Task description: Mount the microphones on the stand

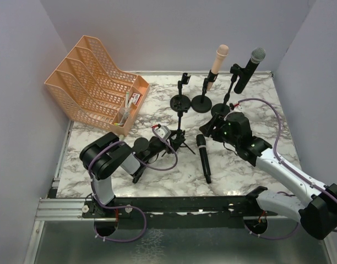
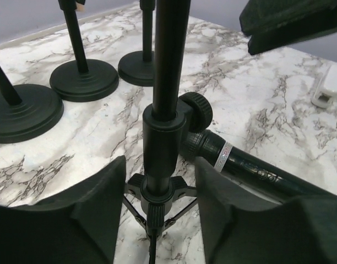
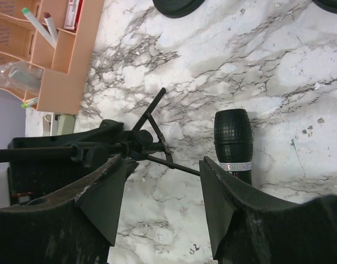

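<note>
black microphone (image 2: 243,165) flat, just beside left tool (image 2: 160,184)

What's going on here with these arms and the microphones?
Mics are being fitted onto stands. The pink mic and silver-headed mic already sit in stands at the back. A black mic lies on the table. The left gripper is open around the pole of the tripod stand; the right gripper hangs open by the black mic's head, empty.

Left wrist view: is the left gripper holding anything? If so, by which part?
Nothing is held. The left gripper has its fingers either side of the lower tube of the tripod stand, with a gap on each side.
</note>
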Motion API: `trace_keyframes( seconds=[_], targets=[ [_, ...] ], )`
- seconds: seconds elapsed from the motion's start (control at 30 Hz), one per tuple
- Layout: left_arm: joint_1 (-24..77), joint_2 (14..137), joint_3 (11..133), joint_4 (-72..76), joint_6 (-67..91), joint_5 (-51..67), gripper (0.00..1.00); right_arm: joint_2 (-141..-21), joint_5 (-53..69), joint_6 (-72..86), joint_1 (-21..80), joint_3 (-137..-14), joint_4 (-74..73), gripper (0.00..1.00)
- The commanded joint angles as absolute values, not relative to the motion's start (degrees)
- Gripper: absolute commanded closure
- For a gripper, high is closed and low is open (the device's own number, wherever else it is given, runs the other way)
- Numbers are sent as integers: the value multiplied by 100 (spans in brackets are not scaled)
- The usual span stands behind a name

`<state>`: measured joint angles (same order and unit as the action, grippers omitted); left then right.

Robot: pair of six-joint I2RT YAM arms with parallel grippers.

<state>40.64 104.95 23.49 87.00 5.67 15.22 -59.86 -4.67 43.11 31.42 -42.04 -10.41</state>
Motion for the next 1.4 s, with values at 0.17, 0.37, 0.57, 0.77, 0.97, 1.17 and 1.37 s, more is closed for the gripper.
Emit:
trace_keyframes(
  seconds=[0.17,0.37,0.57,0.77,0.97,1.17,1.37],
  targets=[
    [4158,9446,1907,8850,988,674,32,-6288,-445,4019,3129,-4352,-1425,39],
    [4179,8627,1883,7986,1693,783,32,-6477,-390,3633,3132,-4376,-1543,38],
    [4204,7629,1987,6804,2017,649,32,-7209,-502,3036,3132,-4647,-2198,38],
    [4210,6989,2118,6047,1992,511,32,-7847,-513,2937,3146,-4704,-2343,38],
    [4210,6644,2277,5486,2228,233,32,-8231,-525,2978,3189,-4760,-2492,38],
    [4210,6340,2210,5101,2556,-167,30,-8650,-362,2969,3221,-4739,-2534,39],
    [4210,6119,2129,4957,2657,-330,29,-9096,-387,2887,3320,-5012,-2675,51]
  ],
)
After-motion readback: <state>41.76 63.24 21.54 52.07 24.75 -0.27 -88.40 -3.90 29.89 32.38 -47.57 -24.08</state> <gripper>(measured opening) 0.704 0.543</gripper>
